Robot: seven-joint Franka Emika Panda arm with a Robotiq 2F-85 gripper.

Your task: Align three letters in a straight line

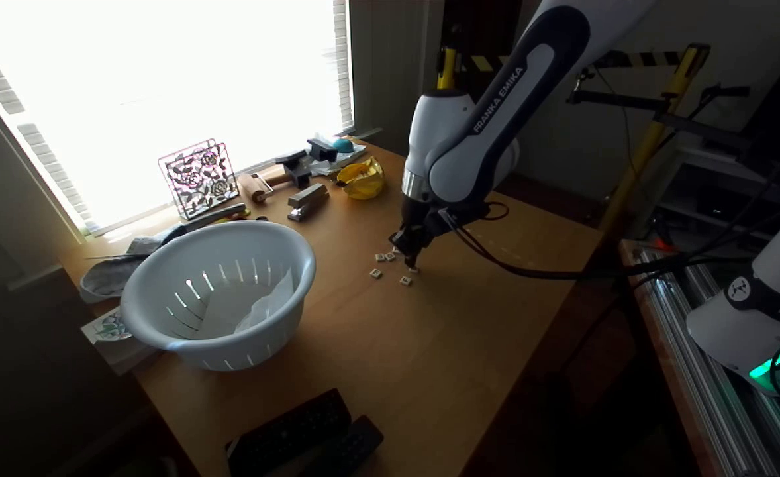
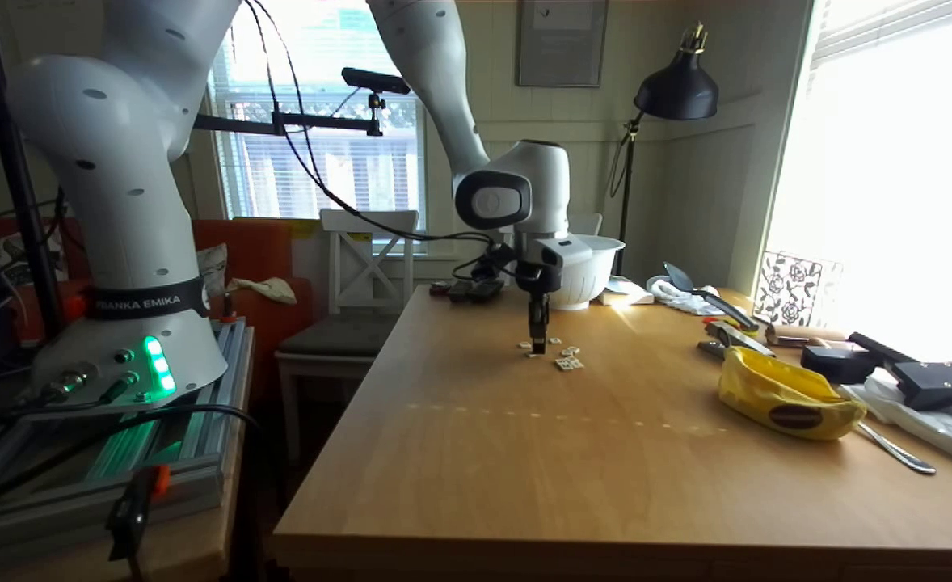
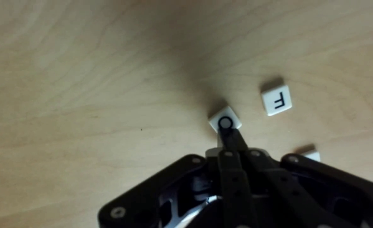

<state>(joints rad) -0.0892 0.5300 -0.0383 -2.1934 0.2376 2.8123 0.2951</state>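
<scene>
Letter tile O (image 3: 225, 114) is found nearest, at the tips of the gripper (image 3: 230, 131), whose fingers are set together; whether it is touched cannot be told. Just beyond on the wooden table (image 3: 79, 164), tile F (image 3: 276, 99) and a partly hidden third tile (image 3: 313, 155) are seen apart and out of line with it, so alignment is judged unfinished. Farther off, in an exterior view, more letter tiles (image 1: 390, 257) are bunched closely.

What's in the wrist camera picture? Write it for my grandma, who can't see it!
A shut black end effector partly covers a small white square tile marked with a black ring, perhaps an O. Up and right lies a white tile with an upside-down black F; lower right, a third white tile is partly hidden, all on a pale wooden tabletop.
</scene>
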